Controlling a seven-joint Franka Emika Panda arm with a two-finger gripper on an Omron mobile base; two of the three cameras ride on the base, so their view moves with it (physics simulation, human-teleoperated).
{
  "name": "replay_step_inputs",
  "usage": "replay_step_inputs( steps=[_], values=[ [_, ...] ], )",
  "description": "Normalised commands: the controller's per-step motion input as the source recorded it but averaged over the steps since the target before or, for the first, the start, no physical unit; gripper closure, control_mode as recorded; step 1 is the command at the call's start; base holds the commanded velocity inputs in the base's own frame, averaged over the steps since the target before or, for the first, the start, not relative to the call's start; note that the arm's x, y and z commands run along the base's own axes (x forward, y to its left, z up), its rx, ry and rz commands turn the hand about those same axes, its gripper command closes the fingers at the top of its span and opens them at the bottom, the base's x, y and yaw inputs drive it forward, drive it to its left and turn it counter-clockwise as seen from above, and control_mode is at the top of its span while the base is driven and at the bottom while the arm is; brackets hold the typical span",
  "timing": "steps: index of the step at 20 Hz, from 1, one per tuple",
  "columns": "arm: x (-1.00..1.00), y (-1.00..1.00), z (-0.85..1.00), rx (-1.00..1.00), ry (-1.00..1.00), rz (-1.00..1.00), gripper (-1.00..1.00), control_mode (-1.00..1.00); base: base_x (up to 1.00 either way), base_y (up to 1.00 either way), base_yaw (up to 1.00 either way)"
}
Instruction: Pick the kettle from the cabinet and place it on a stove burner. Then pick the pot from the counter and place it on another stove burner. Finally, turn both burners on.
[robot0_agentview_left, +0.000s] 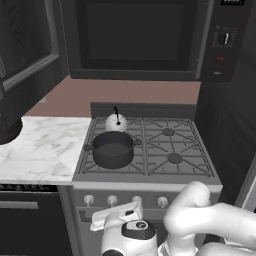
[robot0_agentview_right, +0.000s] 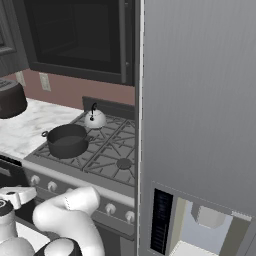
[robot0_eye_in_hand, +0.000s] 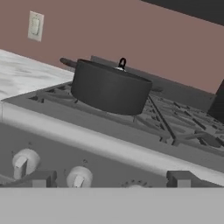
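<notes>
The small shiny kettle (robot0_agentview_left: 116, 123) (robot0_agentview_right: 94, 119) stands on the rear left stove burner. Only its black handle (robot0_eye_in_hand: 122, 64) shows behind the pot in the hand view. The dark pot (robot0_agentview_left: 112, 149) (robot0_agentview_right: 66, 141) (robot0_eye_in_hand: 110, 87) sits on the front left burner, just in front of the kettle. The right-hand burners (robot0_agentview_left: 174, 158) (robot0_agentview_right: 123, 163) are bare. My gripper (robot0_eye_in_hand: 111, 181) (robot0_agentview_left: 116, 215) hangs low in front of the stove's silver knobs (robot0_agentview_left: 112, 200) (robot0_eye_in_hand: 78, 177). It is open, its fingertips (robot0_eye_in_hand: 41, 179) wide apart with nothing between them. The dark wood-grain cabinet (robot0_agentview_left: 25, 45) is at upper left.
A black microwave (robot0_agentview_left: 135, 40) hangs above the cooktop. The white marble counter (robot0_agentview_left: 45, 145) (robot0_agentview_right: 22, 127) lies left of the stove, with a dark rounded appliance (robot0_agentview_left: 7, 131) (robot0_agentview_right: 10, 100) at its far end. A tall grey fridge (robot0_agentview_right: 200, 100) walls off the right side.
</notes>
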Motion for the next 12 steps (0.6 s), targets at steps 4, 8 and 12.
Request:
replay_step_inputs(
  steps=[4,8,12],
  values=[
    [-0.01,-0.07,-0.05,0.0,-0.01,-0.08,-1.0,-1.0,0.0,0.0,0.0],
    [0.0,-0.02,-0.12,0.0,-0.08,-0.09,-1.0,-1.0,0.0,0.0,0.0],
    [0.0,0.0,-0.21,0.0,-0.15,-0.08,-1.0,-1.0,0.0,0.0,0.0]
  ],
)
